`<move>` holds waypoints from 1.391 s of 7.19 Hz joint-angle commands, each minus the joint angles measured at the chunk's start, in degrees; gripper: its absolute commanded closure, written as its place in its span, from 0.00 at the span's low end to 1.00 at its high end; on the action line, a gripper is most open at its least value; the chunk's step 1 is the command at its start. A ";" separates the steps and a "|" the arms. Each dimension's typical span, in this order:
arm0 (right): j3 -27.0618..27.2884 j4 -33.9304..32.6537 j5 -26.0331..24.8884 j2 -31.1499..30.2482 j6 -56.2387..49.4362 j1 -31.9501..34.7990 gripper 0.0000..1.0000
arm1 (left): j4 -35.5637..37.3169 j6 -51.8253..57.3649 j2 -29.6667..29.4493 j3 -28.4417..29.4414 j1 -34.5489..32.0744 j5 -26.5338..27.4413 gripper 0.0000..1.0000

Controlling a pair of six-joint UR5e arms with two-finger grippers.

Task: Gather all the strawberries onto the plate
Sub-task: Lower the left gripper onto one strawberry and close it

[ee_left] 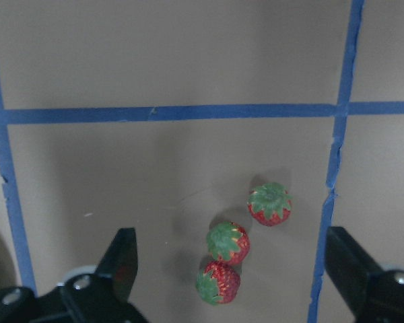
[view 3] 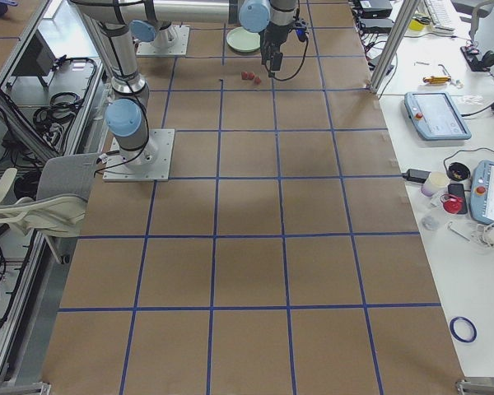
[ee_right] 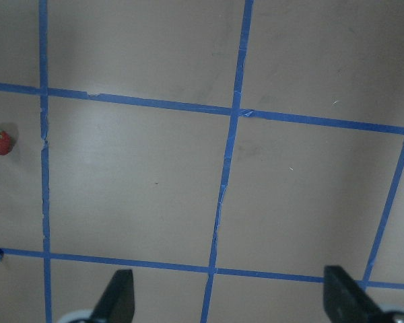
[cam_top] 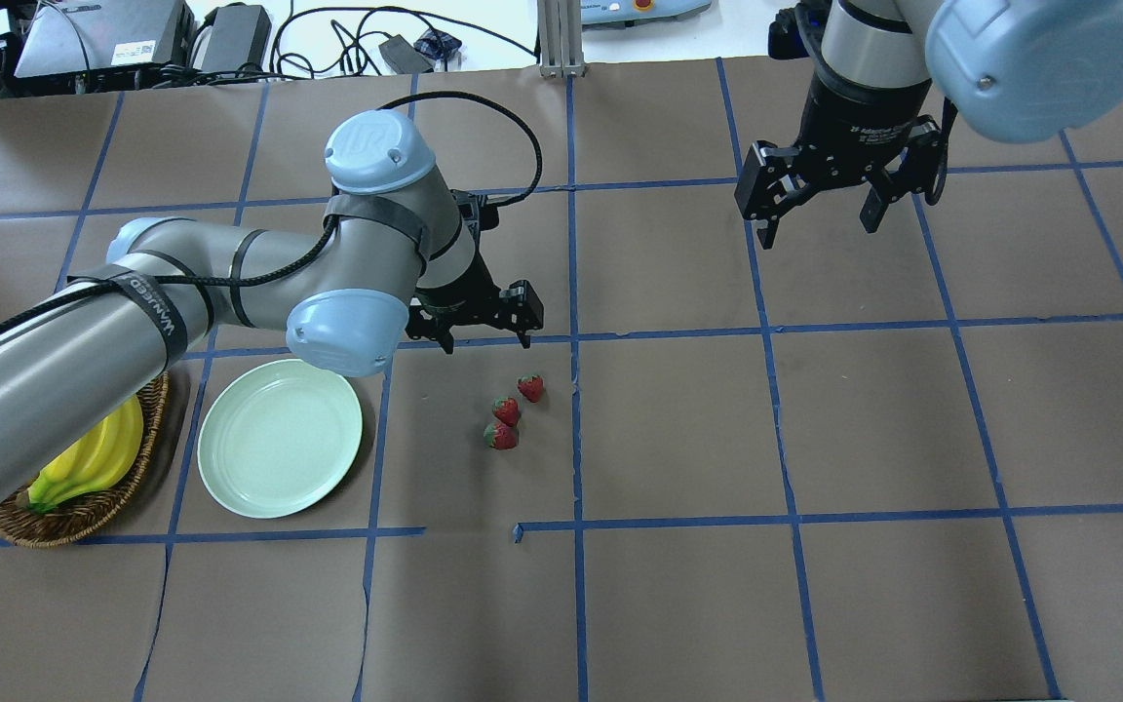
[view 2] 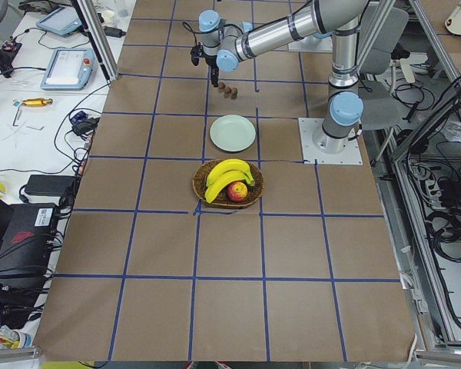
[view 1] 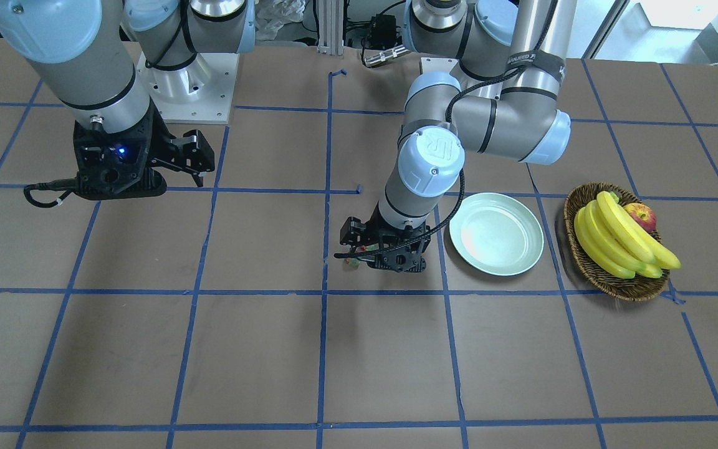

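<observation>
While none are in the plate yet, the three strawberries are sitting bunched on the table. In the overhead view they are forming a short row running 1 to 7 o'clock, with the plate apart at their 9 o'clock. The left gripper is hovering with jaws spread wide and empty, and the berries are showing at its 5 o'clock; it is the nearer arm by far. The right gripper is hanging wide and empty too, well off at 2 o'clock. In the left wrist view the lowest berry is lying on its side between the fingers, cap pointing 8 o'clock, long axis 8 to 2. It is looking like the likely first pick.
</observation>
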 commanded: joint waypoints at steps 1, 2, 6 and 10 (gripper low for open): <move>0.15 0.09 0.09 0.16 -0.01 -0.05 0.00 | 3.48 1.13 -3.25 0.12 -1.40 -3.21 0.02; 0.15 0.09 0.00 0.25 -0.01 -0.05 0.00 | 4.11 1.21 -5.09 0.12 -1.84 -3.75 0.03; 0.15 0.01 0.09 0.25 -0.01 -0.05 0.00 | 4.64 1.57 -8.10 0.38 -2.81 -3.84 0.10; 1.28 -1.04 0.09 0.42 -0.01 -0.05 0.00 | 2.89 1.74 -7.92 0.38 -3.25 -3.40 0.22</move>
